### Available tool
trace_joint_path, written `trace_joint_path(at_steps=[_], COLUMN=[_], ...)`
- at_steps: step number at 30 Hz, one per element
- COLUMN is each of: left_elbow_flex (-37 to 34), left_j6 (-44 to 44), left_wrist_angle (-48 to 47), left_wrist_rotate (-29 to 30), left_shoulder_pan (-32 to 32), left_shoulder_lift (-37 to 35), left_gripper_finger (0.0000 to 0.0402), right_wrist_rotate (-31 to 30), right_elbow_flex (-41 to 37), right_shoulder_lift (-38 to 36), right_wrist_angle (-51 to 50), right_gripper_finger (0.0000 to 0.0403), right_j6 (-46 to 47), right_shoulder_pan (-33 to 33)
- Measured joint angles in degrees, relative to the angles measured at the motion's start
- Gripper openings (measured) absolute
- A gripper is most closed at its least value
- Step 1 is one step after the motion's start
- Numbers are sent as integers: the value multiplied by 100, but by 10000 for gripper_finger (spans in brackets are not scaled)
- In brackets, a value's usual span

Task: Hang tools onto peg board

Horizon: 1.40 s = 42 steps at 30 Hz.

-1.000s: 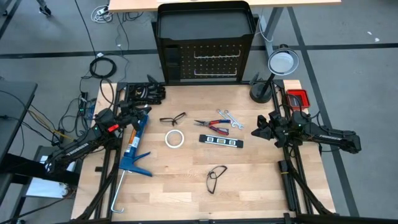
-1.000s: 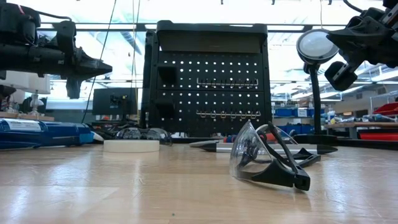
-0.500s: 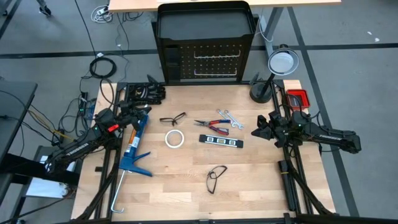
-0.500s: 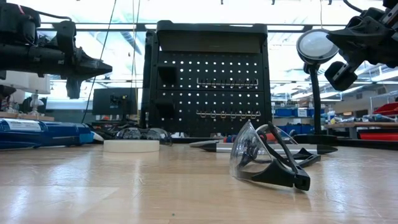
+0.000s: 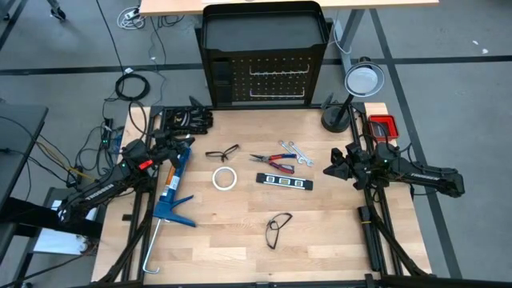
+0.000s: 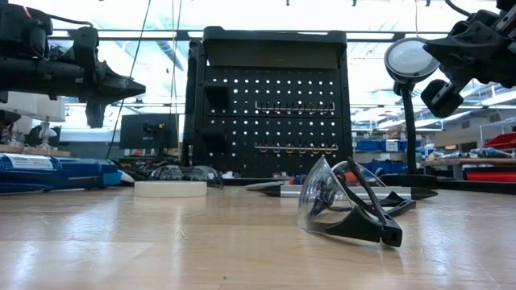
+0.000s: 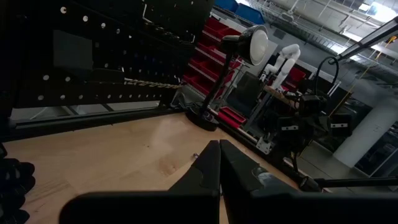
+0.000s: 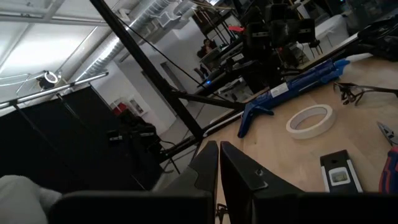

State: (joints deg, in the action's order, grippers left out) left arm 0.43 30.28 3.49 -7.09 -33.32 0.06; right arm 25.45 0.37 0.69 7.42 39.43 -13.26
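Note:
The tools lie flat on the wooden table: red-handled pliers [image 5: 272,163], silver wrenches [image 5: 294,152], a black bar with pale windows [image 5: 282,182], a white tape roll [image 5: 224,178], and two safety glasses [image 5: 222,152] [image 5: 277,229]. The black peg board [image 5: 266,74] stands upright at the far edge, its silver hooks bare. My left gripper [image 5: 190,139] hangs shut above the table's left side, over the blue caulking gun. My right gripper [image 5: 328,170] hangs shut above the right side. Neither touches a tool.
A large blue caulking gun [image 5: 170,189] lies along the table's left side. A round lamp [image 5: 362,80] on a black stand rises at the far right corner, beside a red bin [image 5: 382,126]. Dark gloves [image 5: 186,119] lie at the far left.

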Motion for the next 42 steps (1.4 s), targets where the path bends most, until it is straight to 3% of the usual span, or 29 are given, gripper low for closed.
trace_joint_path(at_steps=[22,29,33,42], left_elbow_flex=[2,-1,-1,2], left_j6=[0,-1,-2,-389], left_wrist_angle=[1,257,538,749], left_wrist_rotate=[2,716,757,365], left_shoulder_pan=[1,0,0,0], left_shoulder_lift=[0,2,2,0], left_gripper_finger=[6,6,6,6], right_wrist_rotate=[-229,-772,-915,-2176], right_elbow_flex=[1,0,-1,1], right_shoulder_lift=[0,1,2,80], right_wrist_angle=[177,986,1340,1361], right_gripper_finger=[27,27,27,27], right_j6=[-163,-240,-760,-1114], right_shoulder_pan=[-4,-4,-4,-6])
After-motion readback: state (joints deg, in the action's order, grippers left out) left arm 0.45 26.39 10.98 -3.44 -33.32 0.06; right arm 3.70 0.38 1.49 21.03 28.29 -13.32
